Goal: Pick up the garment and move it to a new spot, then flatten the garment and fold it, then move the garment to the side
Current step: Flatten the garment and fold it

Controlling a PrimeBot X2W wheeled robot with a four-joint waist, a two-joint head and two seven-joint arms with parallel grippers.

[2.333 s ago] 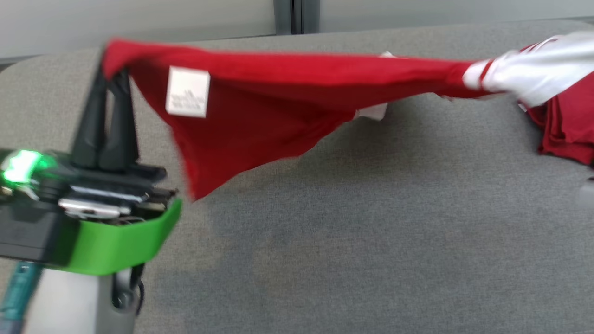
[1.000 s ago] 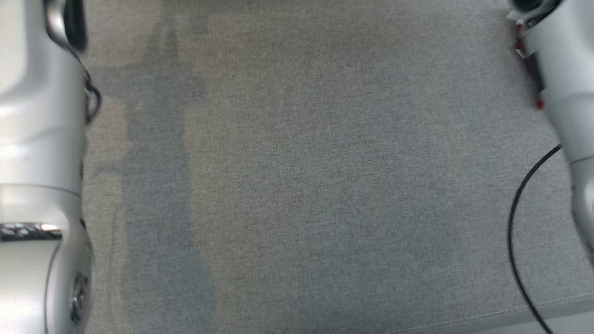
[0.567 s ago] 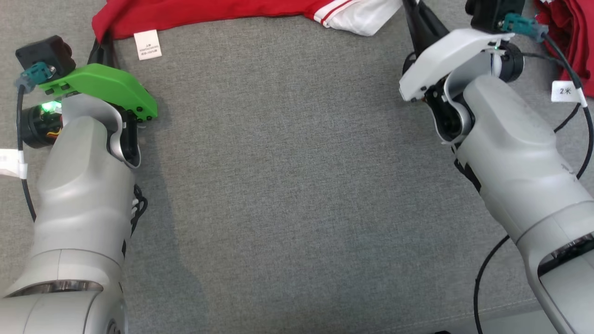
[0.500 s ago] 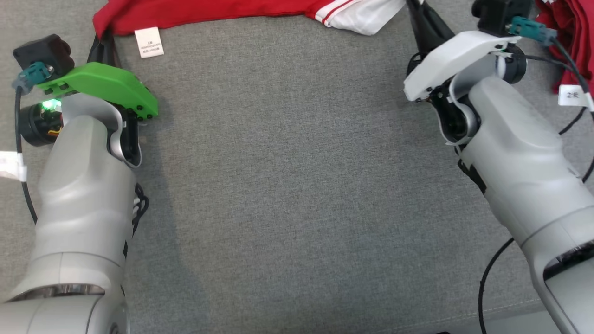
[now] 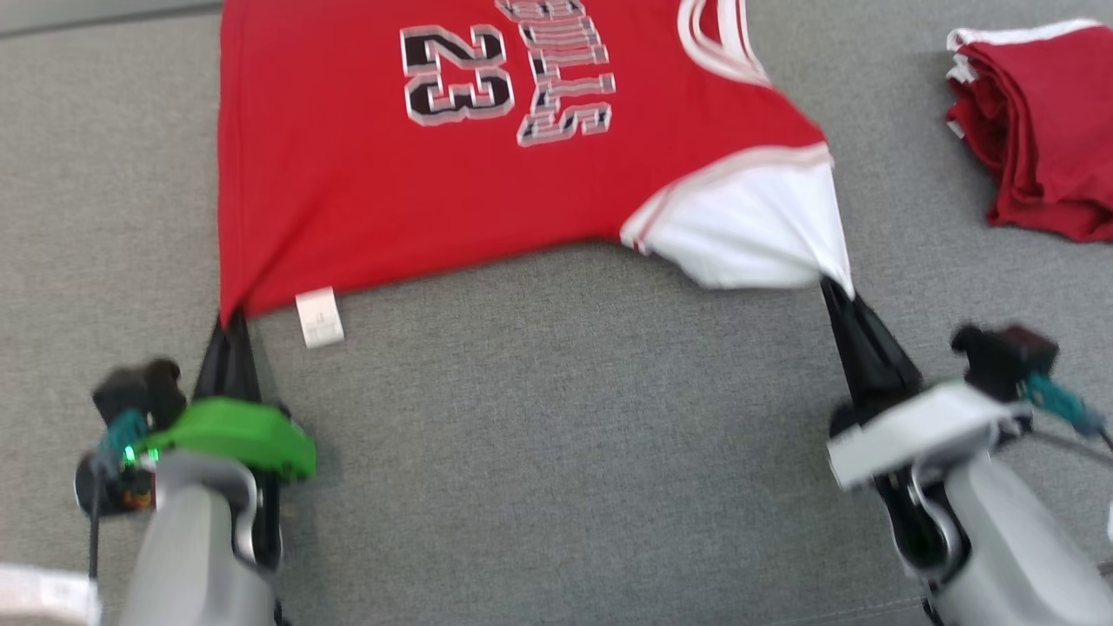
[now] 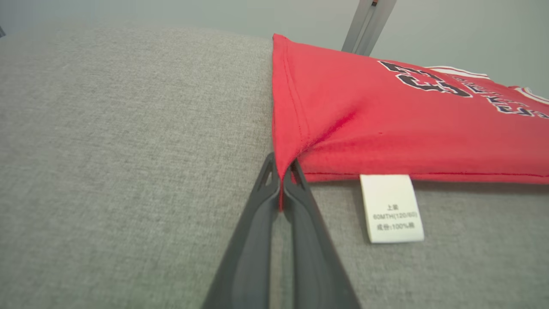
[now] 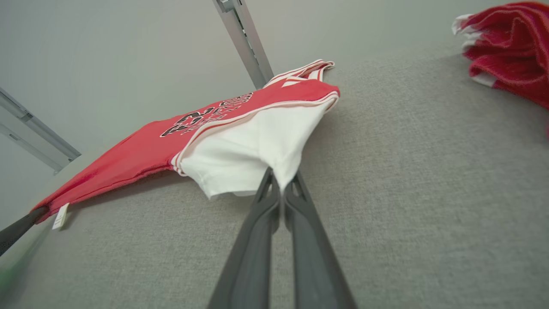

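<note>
Flattening the garment is the step in hand, judging by how it lies: the red jersey is spread across the upper centre of the head view on the grey surface, number side up. Its near edge runs across the middle of the frame.

The left gripper, at the lower left, has its jaws pressed together on the jersey's near-left hem corner, and the left wrist view shows red cloth nipped between the fingertips. A white care label lies just beside that corner. The right gripper, at the lower right, pinches the tip of the white sleeve, which is drawn into a point. In the right wrist view the sleeve looks lifted slightly off the surface.

To do this well, both arms should probably pull toward the bottom of the frame by equal amounts, so the near edge comes out straight rather than slanting. The sleeve side needs the more care. A gentle outward pull toward the right of the frame would open the bunched white cloth before it is lowered. Let go only when both corners rest on the surface, opening the jaws low so nothing springs back.

The folded red pile at the upper right lies well apart and should be left alone.
</note>
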